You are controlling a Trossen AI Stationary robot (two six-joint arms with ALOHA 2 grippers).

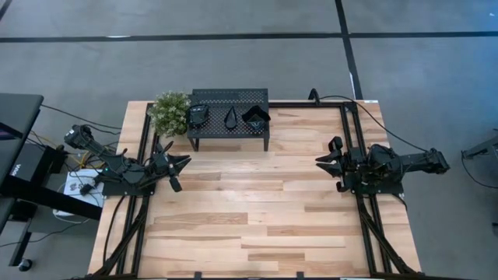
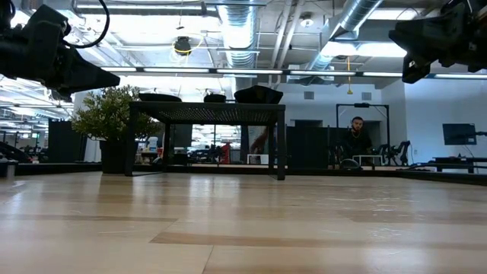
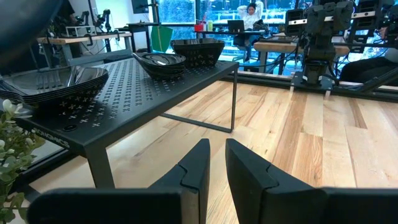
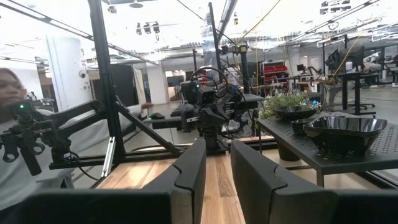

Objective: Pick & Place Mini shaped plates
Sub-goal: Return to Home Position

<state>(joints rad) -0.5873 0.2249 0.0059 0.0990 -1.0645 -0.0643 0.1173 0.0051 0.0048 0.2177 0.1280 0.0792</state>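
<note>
We hold our left gripper (image 1: pixel 184 162) above the table's (image 1: pixel 257 210) left edge, fingers parted by a narrow gap, pinching nothing. Our right gripper (image 1: pixel 320 162) mirrors it at the right edge, equally slightly spread and empty. The mini shaped plates (image 1: pixel 227 117) sit stacked on the black rack (image 1: pixel 230 134), well ahead of both claws, beside the potted plant (image 1: pixel 170 113).

The high view looks straight down on the whole table (image 1: pixel 249 210). The low view sits at tabletop level, facing the rack (image 2: pixel 205 114) ahead. Each wrist view looks forward past its own fingers: the left from close beside the rack (image 3: pixel 124 93), the right across the table; both share it.
</note>
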